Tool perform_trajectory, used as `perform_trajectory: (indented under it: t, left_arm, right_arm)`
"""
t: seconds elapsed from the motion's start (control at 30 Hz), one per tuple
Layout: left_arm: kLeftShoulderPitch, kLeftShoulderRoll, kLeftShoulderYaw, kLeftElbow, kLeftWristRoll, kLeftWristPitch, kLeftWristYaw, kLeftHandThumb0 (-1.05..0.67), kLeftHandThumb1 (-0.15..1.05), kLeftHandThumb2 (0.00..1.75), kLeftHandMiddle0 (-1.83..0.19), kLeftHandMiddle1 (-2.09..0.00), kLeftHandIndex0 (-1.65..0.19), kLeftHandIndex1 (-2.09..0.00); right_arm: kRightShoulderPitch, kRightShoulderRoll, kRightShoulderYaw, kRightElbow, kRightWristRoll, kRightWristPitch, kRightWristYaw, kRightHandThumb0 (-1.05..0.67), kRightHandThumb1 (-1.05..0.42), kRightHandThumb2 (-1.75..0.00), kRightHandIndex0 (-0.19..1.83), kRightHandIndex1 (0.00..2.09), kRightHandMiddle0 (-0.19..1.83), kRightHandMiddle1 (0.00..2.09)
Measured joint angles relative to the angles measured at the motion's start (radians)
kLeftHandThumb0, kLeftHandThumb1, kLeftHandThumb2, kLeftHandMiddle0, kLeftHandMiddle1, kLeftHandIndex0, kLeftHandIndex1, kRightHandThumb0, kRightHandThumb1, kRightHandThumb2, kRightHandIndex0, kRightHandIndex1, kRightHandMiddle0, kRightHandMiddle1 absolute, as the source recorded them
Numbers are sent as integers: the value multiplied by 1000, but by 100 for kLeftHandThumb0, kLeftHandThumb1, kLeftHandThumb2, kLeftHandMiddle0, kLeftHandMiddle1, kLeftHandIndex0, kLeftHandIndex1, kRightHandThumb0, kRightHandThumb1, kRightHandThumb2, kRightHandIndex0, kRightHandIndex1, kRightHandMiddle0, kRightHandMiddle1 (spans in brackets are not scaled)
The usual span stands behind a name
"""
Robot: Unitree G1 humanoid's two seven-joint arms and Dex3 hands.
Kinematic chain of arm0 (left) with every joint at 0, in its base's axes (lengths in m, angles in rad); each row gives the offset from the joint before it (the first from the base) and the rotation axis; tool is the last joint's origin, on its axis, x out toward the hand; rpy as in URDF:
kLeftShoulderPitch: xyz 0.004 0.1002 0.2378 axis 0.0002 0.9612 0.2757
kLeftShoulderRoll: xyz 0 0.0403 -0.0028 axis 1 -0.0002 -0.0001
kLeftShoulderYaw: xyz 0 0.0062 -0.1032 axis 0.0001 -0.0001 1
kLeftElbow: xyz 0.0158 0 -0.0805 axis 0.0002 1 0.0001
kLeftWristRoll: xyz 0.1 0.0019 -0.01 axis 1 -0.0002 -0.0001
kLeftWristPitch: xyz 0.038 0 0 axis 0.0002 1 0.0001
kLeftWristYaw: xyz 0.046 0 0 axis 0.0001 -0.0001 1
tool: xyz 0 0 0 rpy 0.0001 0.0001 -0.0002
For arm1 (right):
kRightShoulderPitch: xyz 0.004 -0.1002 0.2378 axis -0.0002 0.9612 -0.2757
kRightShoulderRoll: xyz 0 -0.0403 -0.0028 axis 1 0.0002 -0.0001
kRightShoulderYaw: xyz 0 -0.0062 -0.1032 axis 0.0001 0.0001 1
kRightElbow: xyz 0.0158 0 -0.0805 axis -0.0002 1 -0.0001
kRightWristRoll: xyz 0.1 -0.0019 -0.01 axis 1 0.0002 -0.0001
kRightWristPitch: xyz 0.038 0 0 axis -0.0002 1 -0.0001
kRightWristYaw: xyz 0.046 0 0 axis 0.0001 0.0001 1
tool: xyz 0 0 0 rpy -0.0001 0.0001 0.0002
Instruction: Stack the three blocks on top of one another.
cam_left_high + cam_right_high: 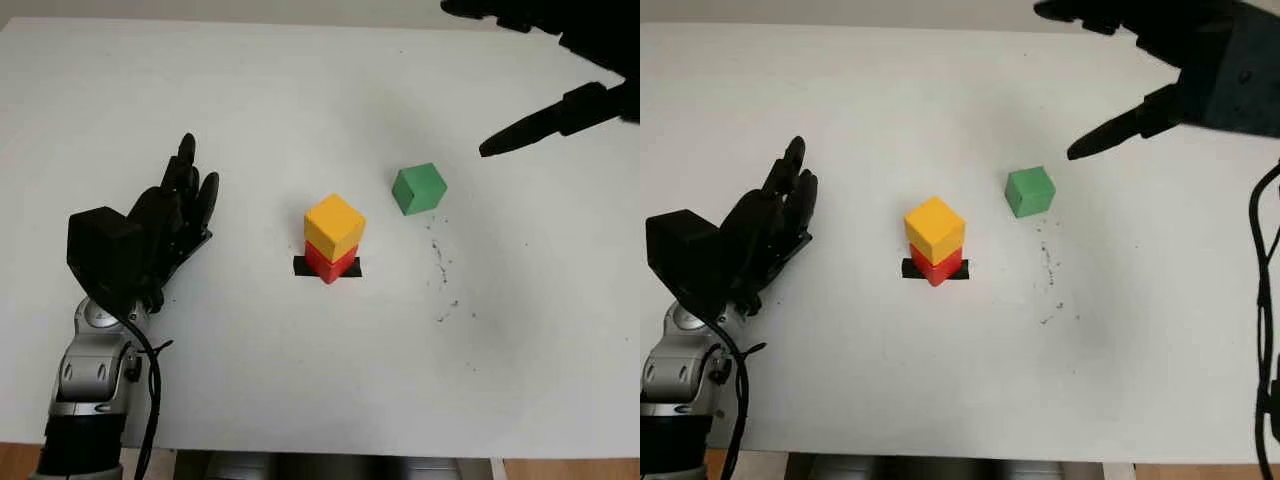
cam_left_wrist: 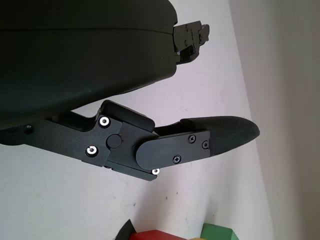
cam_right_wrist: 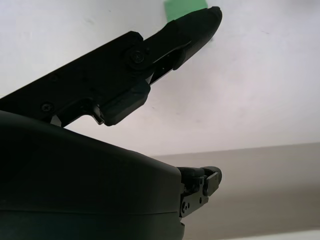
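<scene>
A broad white desk [image 1: 250, 90], matte and smooth, spreads under the robot's head camera, its near edge showing a strip of wood-toned floor below. A scatter of small dark specks [image 1: 440, 270] marks the surface to the right of centre.

The left hand [image 1: 175, 215], a glossy black plastic shell on a silver metal forearm with a black cable looping beside it, sits at the left side of the desk, holding nothing, its fingers [image 1: 186, 160] extended and pointing away from the robot. In the left wrist view a rounded, screw-jointed finger reaches out over the white surface.

The right hand [image 1: 1170, 90], also black and hard-shelled, hangs above the far right of the desk, empty and open, one long tapered finger [image 1: 1110, 135] aimed toward the green block without touching it.

At mid-desk a yellow block [image 1: 334, 226], a clean-edged cube turned slightly on its corner, sits on top of a red block [image 1: 328, 265] of like shape. The red one stands on a short strip of black tape [image 1: 301, 266] stuck flat to the desk.

The green block [image 1: 418, 188], a matte cube, stands alone on the desk to the right of and beyond the stack, well apart from it.
</scene>
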Motion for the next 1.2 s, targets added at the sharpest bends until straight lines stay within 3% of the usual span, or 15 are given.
perform_trajectory:
  t: [0.57,0.83,1.2]
  left_arm:
    - [-16,6,0,2,0,16,-9,-79,105,60,19,-1,19,-4]
    - [-17,6,1,3,1,14,-7,-81,105,58,19,-1,19,-5]
    - [-16,6,13,3,0,-6,-5,-79,105,58,19,-1,18,-3]
  right_arm:
    - [-51,147,209,158,-233,-33,-131,-73,-79,-5,-6,5,18,13]
    - [-89,166,281,334,-319,-114,-231,-77,-80,-6,-3,6,21,12]
    - [-94,166,351,360,-401,-147,-224,-71,-79,-5,1,7,33,12]
